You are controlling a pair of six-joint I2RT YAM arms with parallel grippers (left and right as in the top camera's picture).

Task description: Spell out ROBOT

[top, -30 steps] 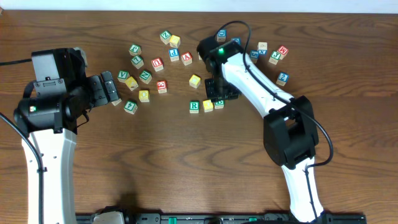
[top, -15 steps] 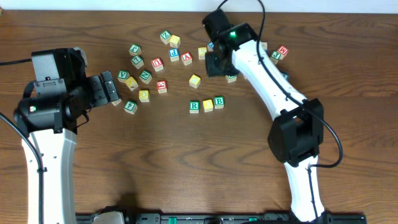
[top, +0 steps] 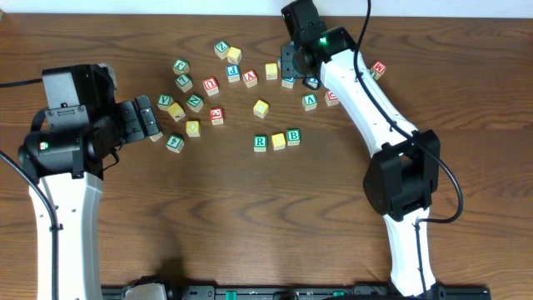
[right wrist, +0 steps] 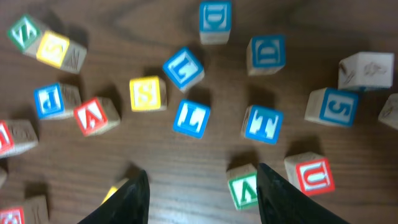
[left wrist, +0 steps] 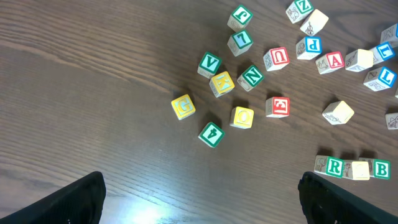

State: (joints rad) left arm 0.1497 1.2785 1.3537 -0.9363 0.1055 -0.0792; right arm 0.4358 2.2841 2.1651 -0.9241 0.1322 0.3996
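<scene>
On the wooden table, a green R cube, a plain yellow cube and a green B cube stand touching in a row. The left wrist view shows the R cube, the yellow cube and the B cube too. A second yellow cube lies behind the row. My right gripper hovers open over the far cluster, holding nothing. The blue T cube lies just ahead of the right gripper. My left gripper stays wide open at the left, empty.
Loose letter cubes are scattered along the back: a green cube by my right finger, a red U cube, blue L cubes, a red A cube. Another group lies just past the left gripper.
My right gripper let go of the B cube beside the yellow cube, rose and swung back over the far cluster, its jaws opening wider. The left arm has not moved.
</scene>
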